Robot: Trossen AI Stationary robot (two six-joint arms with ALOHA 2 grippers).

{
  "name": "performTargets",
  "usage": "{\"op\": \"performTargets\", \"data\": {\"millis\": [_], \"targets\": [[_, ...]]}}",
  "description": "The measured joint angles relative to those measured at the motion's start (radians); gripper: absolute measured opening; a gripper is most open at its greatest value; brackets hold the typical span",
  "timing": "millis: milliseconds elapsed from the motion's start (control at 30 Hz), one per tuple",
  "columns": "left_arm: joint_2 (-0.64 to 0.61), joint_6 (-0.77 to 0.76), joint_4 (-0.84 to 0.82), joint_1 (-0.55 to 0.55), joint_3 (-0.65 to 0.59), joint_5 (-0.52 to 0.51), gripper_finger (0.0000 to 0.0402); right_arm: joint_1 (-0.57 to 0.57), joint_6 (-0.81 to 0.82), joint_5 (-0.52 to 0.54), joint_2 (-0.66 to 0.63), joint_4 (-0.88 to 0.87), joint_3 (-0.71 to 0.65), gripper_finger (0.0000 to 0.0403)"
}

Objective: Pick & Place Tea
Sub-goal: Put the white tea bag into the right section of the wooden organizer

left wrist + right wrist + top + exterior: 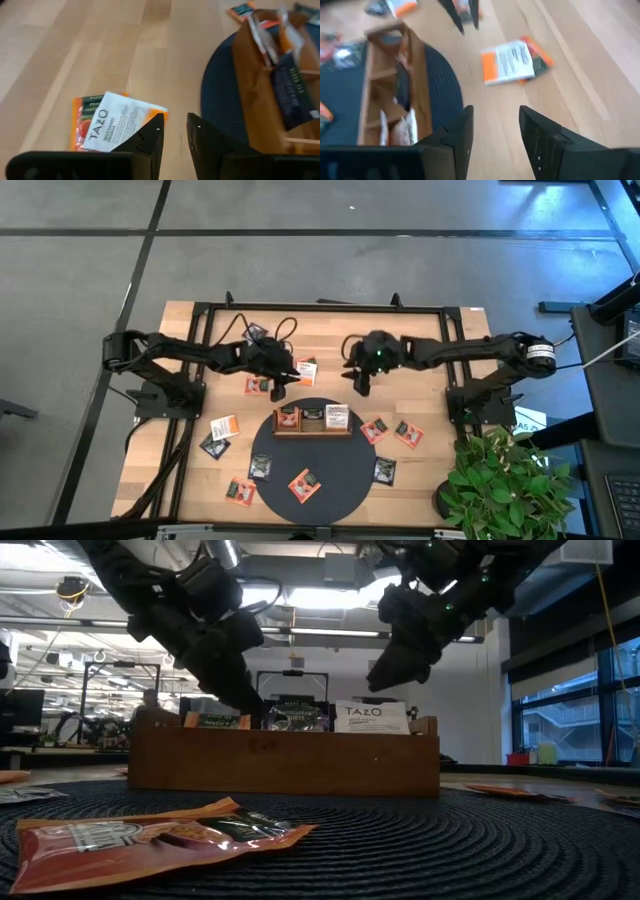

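Wooden tabletop point(190, 340) | left hand point(277, 392) empty, fingers parted, above white tea sachet point(117, 122) | right hand point(362, 388) empty, parted, near tray point(313, 430)

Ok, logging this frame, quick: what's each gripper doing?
Left gripper: open a little, empty, above the table beside the tray.
Right gripper: open, empty.

Lab or open office: ceiling lights point(300, 632), monitor point(20, 710), concrete floor point(300, 260).
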Motion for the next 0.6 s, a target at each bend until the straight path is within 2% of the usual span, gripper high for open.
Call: {"op": "performTargets", "data": {"millis": [167,400,600], "targets": [[0.017,-0.012,-0.006,-0.033,0.000,-0.059,0.0080,-0.058,-0.026,-0.141,0.017,0.052,0.000,0.0159],[0.138,-0.011,0.037,-0.042,0.009,0.004,0.0084,-0.062,-0.027,-0.143,0.032,0.079,0.000,0.0158],[0.233,0.000,0.022,-0.040,0.037,0.005,0.0082,-0.062,0.005,-0.144,0.056,0.098,0.001,0.0158]]}}
